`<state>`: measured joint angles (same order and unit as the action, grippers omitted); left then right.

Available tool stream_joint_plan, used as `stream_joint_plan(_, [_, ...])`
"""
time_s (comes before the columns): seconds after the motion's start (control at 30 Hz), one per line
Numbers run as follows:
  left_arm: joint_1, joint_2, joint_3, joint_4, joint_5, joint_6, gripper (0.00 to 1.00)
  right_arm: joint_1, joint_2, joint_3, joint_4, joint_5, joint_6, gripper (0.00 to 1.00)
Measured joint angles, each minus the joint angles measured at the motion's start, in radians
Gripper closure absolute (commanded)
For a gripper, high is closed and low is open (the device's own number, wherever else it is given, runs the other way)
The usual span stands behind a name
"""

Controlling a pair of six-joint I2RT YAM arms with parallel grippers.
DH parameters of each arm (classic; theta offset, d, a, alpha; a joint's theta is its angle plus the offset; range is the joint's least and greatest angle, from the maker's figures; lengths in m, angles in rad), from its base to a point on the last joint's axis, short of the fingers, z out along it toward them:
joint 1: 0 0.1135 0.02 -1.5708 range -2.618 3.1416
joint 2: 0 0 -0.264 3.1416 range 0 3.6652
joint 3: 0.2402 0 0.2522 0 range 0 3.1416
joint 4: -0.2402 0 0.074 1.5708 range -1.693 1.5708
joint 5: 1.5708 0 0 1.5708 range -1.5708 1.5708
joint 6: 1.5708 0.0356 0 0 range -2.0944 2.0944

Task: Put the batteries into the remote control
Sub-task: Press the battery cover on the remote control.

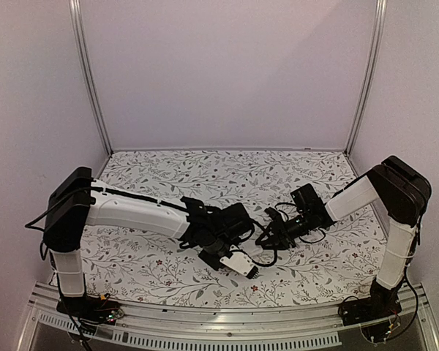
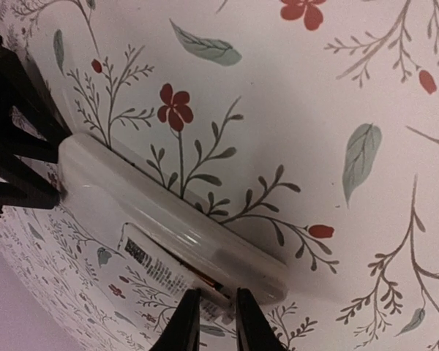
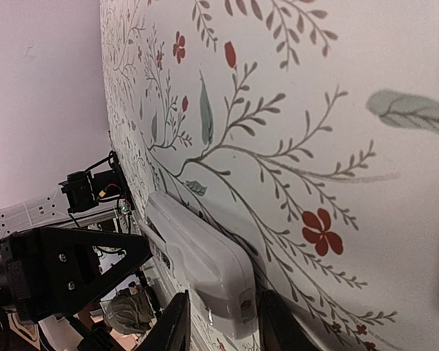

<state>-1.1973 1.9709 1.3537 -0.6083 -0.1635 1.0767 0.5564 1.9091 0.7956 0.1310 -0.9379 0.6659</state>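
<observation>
Holding the remote control [image 1: 240,264] close over the counter [image 1: 314,175] toward 6 o'clock, the left fingers [image 2: 183,325] work at its open battery compartment and the right fingers [image 3: 174,325] clamp its end; uneven pulls could twist it loose.

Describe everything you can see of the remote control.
The remote control is a slim white oblong of smooth plastic with rounded edges, held over the floral cloth. The left gripper works at the battery compartment near one end; the right gripper straddles the other. Its lower face shows a printed label and a reddish-gold glint, possibly a battery.
</observation>
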Motion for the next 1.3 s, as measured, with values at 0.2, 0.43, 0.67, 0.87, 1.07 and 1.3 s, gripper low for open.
stream_joint_plan(0.2, [0.000, 0.011, 0.018, -0.002, 0.000, 0.013, 0.75, 0.000, 0.000, 0.000, 0.000, 0.000, 0.000, 0.68])
stream_joint_plan(0.43, [0.000, 0.010, 0.020, -0.011, 0.021, 0.008, 0.64, 0.000, 0.001, 0.000, 0.000, 0.000, 0.000, 0.68])
stream_joint_plan(0.67, [0.000, -0.089, 0.018, -0.003, 0.045, -0.129, 0.39, 0.002, 0.000, 0.000, 0.001, 0.000, -0.001, 0.67])
stream_joint_plan(0.87, [0.035, -0.271, 0.017, 0.093, 0.008, -0.475, 0.01, 0.002, -0.003, 0.000, -0.007, 0.001, -0.005, 0.67])
stream_joint_plan(1.07, [0.154, -0.410, -0.100, 0.204, 0.077, -0.888, 0.00, 0.006, -0.010, -0.004, -0.014, 0.002, -0.008, 0.68])
stream_joint_plan(1.3, [0.257, -0.640, -0.333, 0.292, 0.045, -1.340, 0.01, 0.023, -0.045, -0.047, -0.024, 0.000, -0.012, 0.69])
